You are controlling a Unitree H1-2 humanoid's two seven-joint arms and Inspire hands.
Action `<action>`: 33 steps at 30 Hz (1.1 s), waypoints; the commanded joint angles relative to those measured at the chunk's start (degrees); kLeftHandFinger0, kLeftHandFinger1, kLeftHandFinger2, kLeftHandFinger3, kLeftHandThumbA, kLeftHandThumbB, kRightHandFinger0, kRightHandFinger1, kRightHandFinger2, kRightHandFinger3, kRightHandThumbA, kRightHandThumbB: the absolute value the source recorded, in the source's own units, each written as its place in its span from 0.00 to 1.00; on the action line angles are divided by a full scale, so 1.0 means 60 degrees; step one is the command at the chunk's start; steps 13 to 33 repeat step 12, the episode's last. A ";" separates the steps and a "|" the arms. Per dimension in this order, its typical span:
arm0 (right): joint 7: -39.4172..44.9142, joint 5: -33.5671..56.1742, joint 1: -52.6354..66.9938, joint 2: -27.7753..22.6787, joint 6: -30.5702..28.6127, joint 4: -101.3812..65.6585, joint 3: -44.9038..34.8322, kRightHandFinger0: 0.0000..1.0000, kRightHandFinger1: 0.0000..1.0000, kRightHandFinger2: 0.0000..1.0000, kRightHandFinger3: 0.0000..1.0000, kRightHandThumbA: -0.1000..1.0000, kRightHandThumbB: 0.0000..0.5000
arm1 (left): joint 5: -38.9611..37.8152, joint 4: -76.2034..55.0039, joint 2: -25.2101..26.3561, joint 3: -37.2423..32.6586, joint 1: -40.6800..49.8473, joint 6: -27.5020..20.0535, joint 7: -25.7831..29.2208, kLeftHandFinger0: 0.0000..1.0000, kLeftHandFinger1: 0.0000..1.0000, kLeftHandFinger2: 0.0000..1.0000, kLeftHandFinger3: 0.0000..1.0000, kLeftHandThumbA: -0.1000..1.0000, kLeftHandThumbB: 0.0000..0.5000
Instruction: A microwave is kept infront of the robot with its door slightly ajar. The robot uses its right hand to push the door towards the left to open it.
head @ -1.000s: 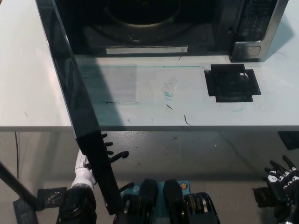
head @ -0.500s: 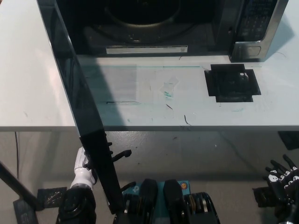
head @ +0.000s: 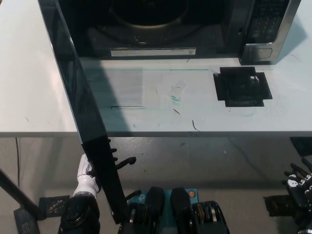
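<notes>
The microwave point(head: 263, 29) stands at the table's far edge with its cavity showing. Its dark glass door point(head: 80, 112) is swung wide out to the left and reaches past the table's front edge, edge-on to the camera. My black right hand point(head: 300, 187) hangs low at the bottom right corner, well below the table and far from the door, fingers spread and holding nothing. My white left hand point(head: 87, 176) rests at the lower left, mostly hidden behind the door's lower end.
The white table point(head: 29, 97) carries a black square patch point(head: 243, 86) in front of the control panel and faint tape marks at the middle. Below the table's front edge is grey floor, with a dark stand leg point(head: 14, 195) at the far left.
My right hand has risen a little and moved further right at the corner. The door's lower end wavered slightly and sits about where it was.
</notes>
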 commanded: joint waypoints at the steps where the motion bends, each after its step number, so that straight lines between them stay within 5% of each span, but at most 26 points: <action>1: 0.0370 0.0210 0.0036 -0.0164 0.0026 -0.0302 0.0093 0.45 0.54 0.64 0.78 0.46 0.61 | -0.0035 -0.0151 0.0073 -0.0036 -0.0354 -0.0208 0.0040 0.32 0.36 0.45 0.61 0.17 0.08; 7: 0.0469 0.0238 0.0124 -0.0157 -0.0095 -0.0174 0.0087 0.44 0.54 0.63 0.76 0.48 0.66 | 0.0063 -0.0283 0.0075 -0.0095 -0.0268 -0.0190 0.0077 0.32 0.36 0.45 0.61 0.17 0.04; 33: 0.0453 0.0261 0.0080 -0.0111 0.0052 -0.0305 0.0075 0.44 0.54 0.64 0.76 0.48 0.63 | -0.0027 -0.0256 0.0068 -0.0045 -0.0303 -0.0173 0.0043 0.33 0.36 0.45 0.61 0.17 0.04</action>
